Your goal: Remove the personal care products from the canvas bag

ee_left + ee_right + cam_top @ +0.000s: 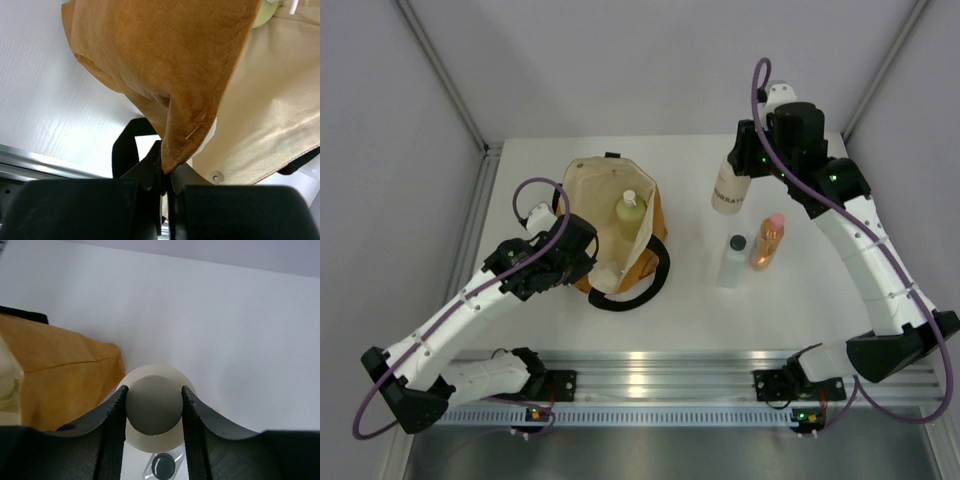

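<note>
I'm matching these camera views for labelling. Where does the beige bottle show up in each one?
Top external: the beige bottle hangs in the air, upper right, to the right of the canvas bag, with the right claw at its top.
Left wrist: not in it.
Right wrist: the beige bottle is at bottom centre, seen from above, its cap between the claw's fingers.
Shared landmark: the canvas bag, in all three.

Canvas bag [592, 195]: mustard outside, cream lining, mouth open, centre-left of frame.
Pale green bottle [630, 213]: white cap, lying inside the bag.
Beige bottle [730, 187]: hanging from the right claw, right of the bag.
White bottle [732, 262], orange bottle [767, 242]: standing on the table [690, 310], right of the bag.
</note>
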Available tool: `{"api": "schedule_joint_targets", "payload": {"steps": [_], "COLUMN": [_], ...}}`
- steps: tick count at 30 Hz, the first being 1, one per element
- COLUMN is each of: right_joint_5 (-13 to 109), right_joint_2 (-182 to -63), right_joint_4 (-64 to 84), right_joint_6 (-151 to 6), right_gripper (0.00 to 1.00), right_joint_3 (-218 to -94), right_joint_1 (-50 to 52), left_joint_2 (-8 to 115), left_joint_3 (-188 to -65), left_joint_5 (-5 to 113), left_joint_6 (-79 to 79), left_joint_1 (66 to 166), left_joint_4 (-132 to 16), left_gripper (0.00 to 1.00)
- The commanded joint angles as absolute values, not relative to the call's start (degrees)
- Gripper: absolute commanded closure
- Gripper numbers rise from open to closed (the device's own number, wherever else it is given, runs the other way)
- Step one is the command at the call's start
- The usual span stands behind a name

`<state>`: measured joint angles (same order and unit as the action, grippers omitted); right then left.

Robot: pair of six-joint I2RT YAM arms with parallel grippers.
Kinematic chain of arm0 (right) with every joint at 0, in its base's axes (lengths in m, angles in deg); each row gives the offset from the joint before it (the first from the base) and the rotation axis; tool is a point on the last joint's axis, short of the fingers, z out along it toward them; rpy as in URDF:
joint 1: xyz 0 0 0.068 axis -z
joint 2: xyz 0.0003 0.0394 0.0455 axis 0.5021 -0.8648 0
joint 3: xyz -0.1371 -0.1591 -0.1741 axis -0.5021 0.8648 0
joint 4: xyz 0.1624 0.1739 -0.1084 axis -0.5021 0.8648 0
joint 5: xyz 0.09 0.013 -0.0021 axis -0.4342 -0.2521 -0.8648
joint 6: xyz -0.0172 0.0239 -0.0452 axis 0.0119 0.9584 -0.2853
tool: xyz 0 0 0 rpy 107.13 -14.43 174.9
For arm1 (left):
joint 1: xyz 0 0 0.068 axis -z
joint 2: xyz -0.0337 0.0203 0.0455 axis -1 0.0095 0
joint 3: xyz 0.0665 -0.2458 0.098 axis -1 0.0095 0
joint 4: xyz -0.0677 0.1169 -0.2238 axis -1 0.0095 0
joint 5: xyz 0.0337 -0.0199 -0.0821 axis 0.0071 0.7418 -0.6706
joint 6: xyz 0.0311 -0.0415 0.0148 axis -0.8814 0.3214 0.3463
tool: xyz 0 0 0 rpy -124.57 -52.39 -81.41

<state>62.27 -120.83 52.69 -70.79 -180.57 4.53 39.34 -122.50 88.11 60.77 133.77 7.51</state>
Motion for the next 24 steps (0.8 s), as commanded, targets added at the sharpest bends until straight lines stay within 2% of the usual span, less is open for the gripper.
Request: {"api": "schedule_joint_targets", "payload": {"steps": [1,9,16,20,24], "right_joint_5": [60.7,61.0,59.0,55.6,51.3], "right_joint_2": [-117.6,-115.5,-117.1,-118.3,-121.2], "right_joint_4": [38.6,28.3,11.6,2.5,0.4], "right_joint_6": [-70.8,-74.3,-81.0,-83.6,-84.6], "right_gripper": [1.00,1.00,1.00,1.00,1.00], "right_joint_3": [-176.7,-163.2,-147.8,-142.5,-141.8], "right_joint_1": [9.1,10.7,11.2,11.5,12.2], "left_joint_2": [39.1,39.0,40.0,40.4,40.4], "left_joint_3": [-121.9,-121.8,-122.5,-122.6,-122.7], "left_joint_5": [86.5,86.7,86.1,85.8,86.0], "left_joint_6": [61.4,61.4,60.7,60.4,60.4], "left_joint_1": [133.8,133.8,133.8,133.8,133.8], "left_joint_4": [5.7,5.8,5.2,5.2,5.2], "left_gripper": [1.00,1.00,1.00,1.00,1.00]}}
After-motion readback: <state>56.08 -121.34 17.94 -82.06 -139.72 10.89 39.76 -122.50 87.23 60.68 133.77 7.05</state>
